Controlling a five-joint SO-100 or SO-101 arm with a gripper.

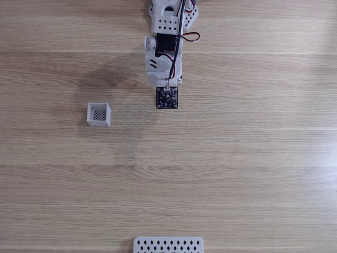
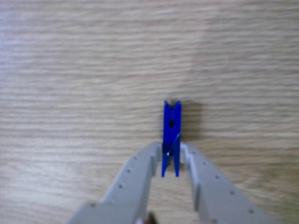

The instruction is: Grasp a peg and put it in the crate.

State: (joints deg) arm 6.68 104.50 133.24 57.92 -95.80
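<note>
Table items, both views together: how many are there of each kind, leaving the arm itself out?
Blue peg, between the jaws: 1
White crate, apart from the arm: 1
White panel with diamond holes, at the bottom edge of the fixed view: 1
Total: 3

Fixed view: cam overhead, facing straight down, far back; wide stretch of wooden table (image 1: 253, 179) in shot. Arm (image 1: 167, 47) enters from 12 o'clock; crate (image 1: 99, 114) toward 9; perforated panel (image 1: 168, 245) cut off at 6.

Other view: cam v. close to tabletop, angled down & fwd along gripper (image 2: 171, 156), fingers entering from 6 o'clock, peg (image 2: 171, 137) just below centre. Slightly blurred.

Shared: small table patch under arm tip; in fixed view arm covers it.
</note>
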